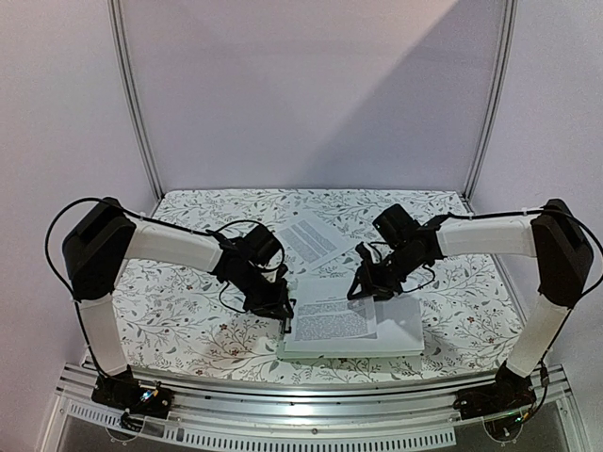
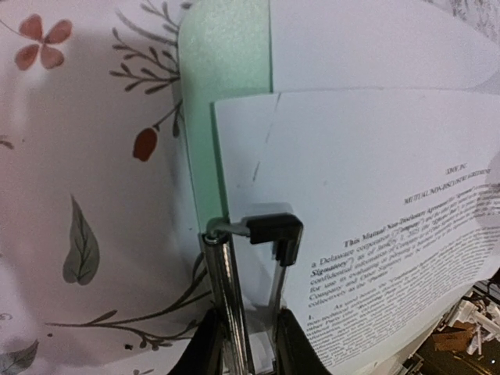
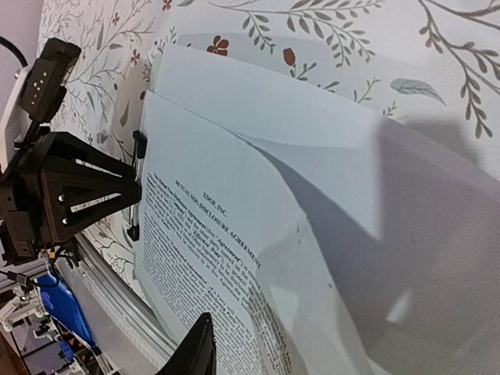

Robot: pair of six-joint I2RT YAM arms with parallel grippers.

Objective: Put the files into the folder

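The pale green folder point(image 1: 405, 331) lies flat near the front edge. A printed file point(image 1: 330, 318) rests on it over a blank sheet point(image 2: 367, 47). My left gripper point(image 2: 244, 332) is shut on the lever of the folder's metal clip point(image 2: 269, 229), at the folder's point(image 2: 223, 70) left short edge. The printed sheet's point(image 2: 367, 226) corner lies by the clip. My right gripper point(image 1: 364, 285) hovers over the file's far right part, which curls upward point(image 3: 336, 258). One finger point(image 3: 197, 350) stands off to the left with its jaws apart; the curled paper hides the other. Another printed file point(image 1: 311, 238) lies behind.
The table has a floral cloth point(image 1: 188, 311). A metal rail point(image 1: 311, 400) runs along the near edge. White walls and two upright poles point(image 1: 137, 113) bound the back. The left arm's body point(image 3: 55, 195) shows beside the folder in the right wrist view.
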